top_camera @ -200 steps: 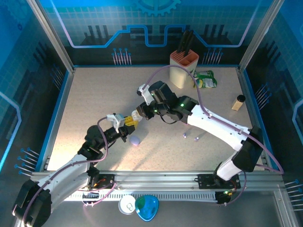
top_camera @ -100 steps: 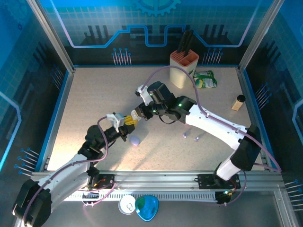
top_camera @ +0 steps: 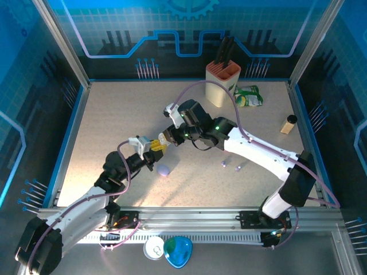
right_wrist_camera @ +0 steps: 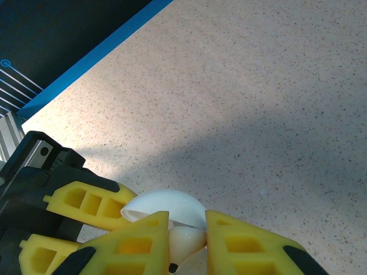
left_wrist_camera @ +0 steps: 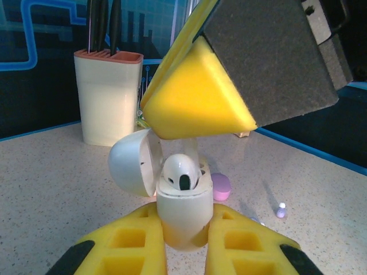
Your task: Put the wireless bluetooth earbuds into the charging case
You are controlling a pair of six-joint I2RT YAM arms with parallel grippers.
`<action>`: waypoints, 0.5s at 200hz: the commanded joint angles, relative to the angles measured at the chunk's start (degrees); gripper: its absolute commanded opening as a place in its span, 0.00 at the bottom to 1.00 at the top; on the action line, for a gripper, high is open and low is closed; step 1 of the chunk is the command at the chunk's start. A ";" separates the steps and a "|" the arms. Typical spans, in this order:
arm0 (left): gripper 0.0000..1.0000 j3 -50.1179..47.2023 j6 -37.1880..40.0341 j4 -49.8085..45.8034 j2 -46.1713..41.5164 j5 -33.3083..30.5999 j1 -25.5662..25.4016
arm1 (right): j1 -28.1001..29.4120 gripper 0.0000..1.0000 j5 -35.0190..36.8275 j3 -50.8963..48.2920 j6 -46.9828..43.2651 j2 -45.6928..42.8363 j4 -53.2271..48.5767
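Nearest you, the left end effector (top_camera: 150, 154) is clamped on the body of a white charging case (left_wrist_camera: 182, 215), held upright above the worktop (top_camera: 114, 114) with its lid (left_wrist_camera: 131, 163) swung open to the left. A white earbud (left_wrist_camera: 180, 171) sits in the mouth of the case. Your right end effector (top_camera: 166, 140) meets it from above. In the right wrist view its yellow fingers (right_wrist_camera: 137, 243) are closed on the earbud, with the lid just beyond them. Just to the right of the left end effector, a lilac pebble-shaped case (top_camera: 164, 170) lies on the worktop, near but apart. Two tiny loose earbuds (top_camera: 223, 164) lie further right, under the right forearm and well inside the near edge. The left half and the far left corner of the worktop are bare, so you have open room there up to the blue border. Along the far edge stand a knife block (top_camera: 223, 80) and a green packet (top_camera: 249, 95) just beside it. A small wooden cylinder (top_camera: 288, 124) sits close to the right edge.
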 commanded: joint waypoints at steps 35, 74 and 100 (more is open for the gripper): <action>0.00 1.46 -0.49 3.59 -1.20 -1.49 0.62 | 1.71 0.21 0.53 -1.20 -0.80 2.28 -0.98; 0.00 1.58 -0.13 2.39 -1.73 -1.15 0.75 | 1.97 0.33 0.48 -1.08 -0.87 1.65 -0.23; 0.00 1.74 -0.05 1.65 -1.71 -0.01 0.75 | 1.76 0.37 0.83 -0.91 -0.34 0.53 0.57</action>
